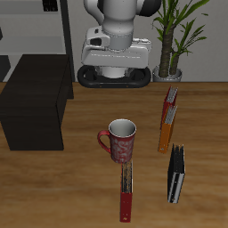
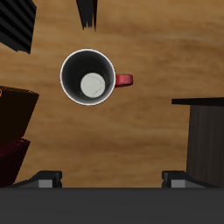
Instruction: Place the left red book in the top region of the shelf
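1. The left red book (image 1: 170,96) is on the wooden table (image 1: 80,178), toward the back, close to the potted plant (image 1: 175,40). In the exterior view only a narrow red strip of it shows.
2. An orange book (image 1: 166,130) sits just in front of it, toward the table's front edge. The 2 look end to end, but I cannot tell whether they touch.
3. The shelf (image 1: 36,98) is the low black unit on the other side of the table, well apart from the left red book. Its flat top carries nothing.
4. A thin grey rack (image 1: 55,27) rises behind the shelf.
5. A red patterned mug (image 1: 120,141) stands upright near the middle of the table, between the shelf and the books.
6. A slim red book (image 1: 126,191) with a yellowish strip lies just in front of the mug. A black book (image 1: 176,175) lies beside it, slightly farther from the front edge.
7. The gripper (image 2: 112,179) hangs high above the table and holds nothing. In the wrist view its 2 fingertips (image 2: 45,178) sit wide apart, so the jaws are spread.
8. The wrist view looks straight down into the mug, which has a dark interior and a pale base. A corner of the shelf shows to 1 side, and dark red and brown shapes at the opposite edge are too shadowed to name.
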Controlling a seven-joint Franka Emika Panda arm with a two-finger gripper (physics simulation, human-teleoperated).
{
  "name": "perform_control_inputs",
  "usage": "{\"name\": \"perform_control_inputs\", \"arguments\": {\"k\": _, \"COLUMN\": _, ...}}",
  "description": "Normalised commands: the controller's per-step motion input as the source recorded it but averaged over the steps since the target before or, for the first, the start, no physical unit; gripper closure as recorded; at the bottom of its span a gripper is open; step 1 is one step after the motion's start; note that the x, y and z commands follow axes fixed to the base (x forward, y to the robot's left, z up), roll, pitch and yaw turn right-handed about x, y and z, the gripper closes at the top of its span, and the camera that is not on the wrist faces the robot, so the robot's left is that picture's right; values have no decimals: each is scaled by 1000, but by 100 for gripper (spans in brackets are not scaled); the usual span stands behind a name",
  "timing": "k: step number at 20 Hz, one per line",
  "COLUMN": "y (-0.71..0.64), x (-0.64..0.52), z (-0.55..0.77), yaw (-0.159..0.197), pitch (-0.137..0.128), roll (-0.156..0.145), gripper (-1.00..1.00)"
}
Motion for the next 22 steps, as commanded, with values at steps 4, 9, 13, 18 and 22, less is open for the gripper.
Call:
{"name": "perform_control_inputs", "arguments": {"k": 4, "y": -74, "x": 26, "z": -37, "yaw": -4, "pitch": 8, "roll": -34, "gripper": -100}}
{"name": "perform_control_inputs", "arguments": {"k": 9, "y": 38, "x": -77, "z": -93, "yaw": -28, "pitch": 4, "roll": -20, "gripper": -100}}
{"name": "perform_control_inputs", "arguments": {"k": 13, "y": 177, "x": -230, "z": -82, "yaw": -70, "pitch": -1, "roll": -30, "gripper": -100}}
{"name": "perform_control_inputs", "arguments": {"k": 18, "y": 376, "x": -396, "z": -57, "yaw": -87, "pitch": -25, "roll": -51, "gripper": -100}}
{"name": "perform_control_inputs", "arguments": {"k": 22, "y": 615, "x": -481, "z": -45, "yaw": 31, "pitch": -48, "roll": 78, "gripper": -100}}
